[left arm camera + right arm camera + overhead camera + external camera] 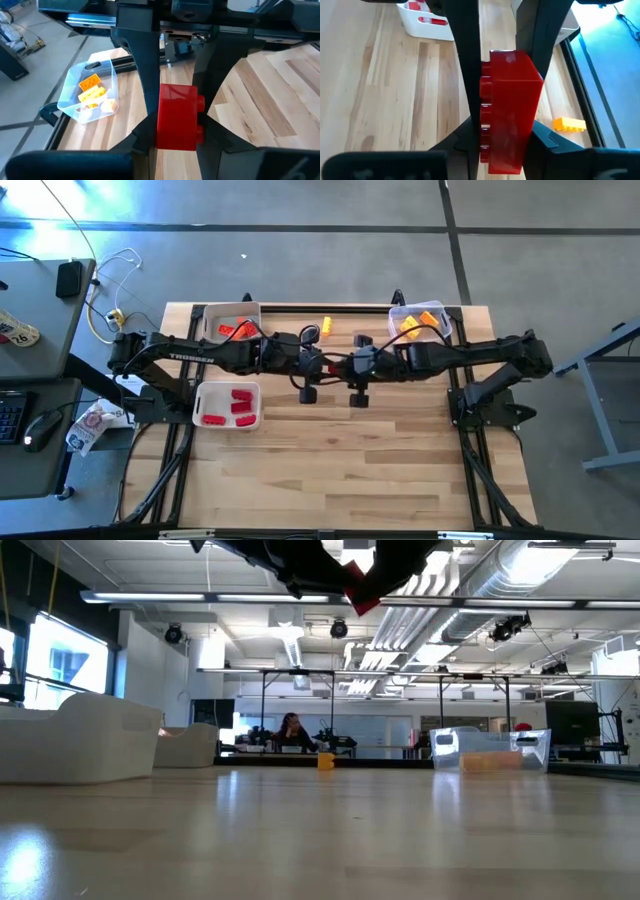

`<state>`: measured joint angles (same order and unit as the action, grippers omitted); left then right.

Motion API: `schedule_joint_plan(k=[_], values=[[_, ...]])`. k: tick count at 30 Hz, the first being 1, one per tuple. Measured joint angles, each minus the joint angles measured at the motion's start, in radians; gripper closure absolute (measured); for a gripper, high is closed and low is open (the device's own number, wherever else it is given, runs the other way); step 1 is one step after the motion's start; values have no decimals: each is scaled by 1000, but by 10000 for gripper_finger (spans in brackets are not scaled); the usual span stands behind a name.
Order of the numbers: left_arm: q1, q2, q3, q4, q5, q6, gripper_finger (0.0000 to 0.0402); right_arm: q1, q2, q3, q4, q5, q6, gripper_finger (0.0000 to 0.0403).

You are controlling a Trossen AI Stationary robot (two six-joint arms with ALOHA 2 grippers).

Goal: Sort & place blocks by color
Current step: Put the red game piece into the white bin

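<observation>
Both tools, left (pixel 175 120) and right (pixel 500 125), clench the same glossy, studded red plastic block (pixel 177 117).

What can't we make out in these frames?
- High view: the one red block both grippers hold is hidden under the arms at the table's middle.
- Low view: left gripper and right gripper cut off by the top edge; one red block barely shows.
- Low view: white tray walls hide its contents.
- Clear tub: block count too small to tell.

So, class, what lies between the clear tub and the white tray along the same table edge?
A loose yellow block, about midway between the white tray and the clear tub; the high and low views both show it.
</observation>
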<state>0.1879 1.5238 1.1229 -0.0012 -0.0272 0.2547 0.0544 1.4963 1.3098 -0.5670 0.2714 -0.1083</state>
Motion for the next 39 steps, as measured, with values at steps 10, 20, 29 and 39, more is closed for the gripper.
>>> schedule_joint_plan(k=[10,20,29,39], values=[[2,0,0,-136,-81,-39,329,-5,3,0,-4,13,-3,223],[-14,-76,0,-492,-155,-133,328,-46,3,0,-5,69,65,195],[-84,-172,0,-787,-246,-258,327,-103,3,0,3,70,111,194],[-172,-257,-65,-1115,-335,-512,326,-168,3,0,138,70,112,194]])
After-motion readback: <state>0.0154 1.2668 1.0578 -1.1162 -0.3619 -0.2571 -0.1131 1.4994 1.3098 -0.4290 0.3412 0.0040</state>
